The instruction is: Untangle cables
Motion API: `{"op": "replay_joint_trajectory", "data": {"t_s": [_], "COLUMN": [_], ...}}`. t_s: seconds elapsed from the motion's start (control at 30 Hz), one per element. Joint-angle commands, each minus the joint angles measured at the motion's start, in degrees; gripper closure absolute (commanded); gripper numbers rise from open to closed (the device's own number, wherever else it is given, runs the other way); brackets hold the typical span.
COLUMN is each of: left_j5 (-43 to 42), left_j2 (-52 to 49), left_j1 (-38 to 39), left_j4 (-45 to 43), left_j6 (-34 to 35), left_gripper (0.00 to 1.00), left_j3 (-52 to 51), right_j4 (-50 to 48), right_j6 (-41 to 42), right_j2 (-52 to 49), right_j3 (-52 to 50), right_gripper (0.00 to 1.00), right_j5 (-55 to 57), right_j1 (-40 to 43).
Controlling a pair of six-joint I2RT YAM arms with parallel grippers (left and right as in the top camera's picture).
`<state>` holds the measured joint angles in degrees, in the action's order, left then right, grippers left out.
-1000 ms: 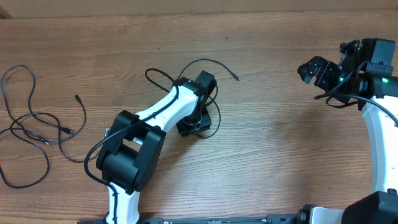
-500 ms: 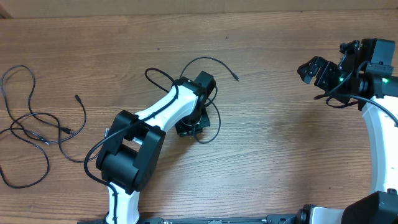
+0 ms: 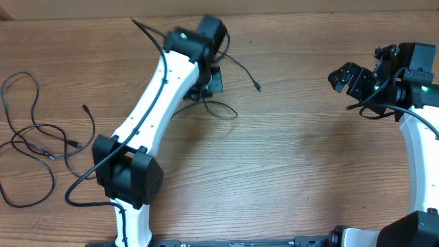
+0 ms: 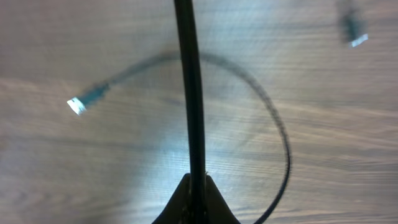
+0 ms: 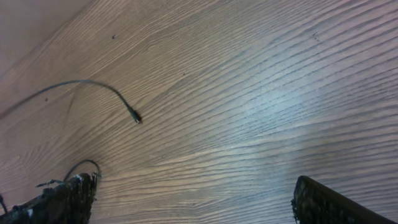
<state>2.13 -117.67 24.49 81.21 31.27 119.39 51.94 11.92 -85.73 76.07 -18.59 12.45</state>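
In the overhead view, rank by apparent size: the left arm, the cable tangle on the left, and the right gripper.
Largest: left arm, though nearer the camera.
Next: cable tangle, by its spread.
Smallest: right gripper.

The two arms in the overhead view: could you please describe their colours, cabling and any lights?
Both the left arm and the right arm have smooth white link shells joined by bulky black joint housings. A thick black wire loops loosely along each, and small green lights glow near the wrists. The left end effector and right end effector are black; no lettering is legible.
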Motion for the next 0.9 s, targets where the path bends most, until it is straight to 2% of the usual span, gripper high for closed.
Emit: {"op": "replay_joint_trajectory", "data": {"t_s": [0.0,0.33,0.47,0.77,0.87], "left_j5": [1.44,1.46,1.42,1.44,1.44], "left_j2": [0.68,0.70,0.74,0.79,0.79], "left_j1": [-1.77,-12.52,-22.34,-36.33,-40.83], "left_j4": [2.86,11.19,14.45,14.73,14.75], "left_j6": [-6.08,-7.10,-7.04,-6.25,-3.54], "left_gripper": [0.96,0.96,0.96,0.96,0.96], "left_j3": [9.90,29.77,35.93,36.46,36.46], "right_j4": [0.00,0.70,0.76,0.92,0.90], "right_j6": [-0.46,-0.46,-0.46,-0.46,-0.46], "right_j2": [0.09,-0.24,-1.09,-1.51,-1.51], "right_j3": [1.14,1.14,1.14,1.14,1.14], "right_gripper": [0.00,0.00,0.00,0.00,0.00], "right_j5": [0.57,0.57,0.55,0.55,0.55], "right_j1": [0.28,0.28,0.28,0.26,0.26]}}
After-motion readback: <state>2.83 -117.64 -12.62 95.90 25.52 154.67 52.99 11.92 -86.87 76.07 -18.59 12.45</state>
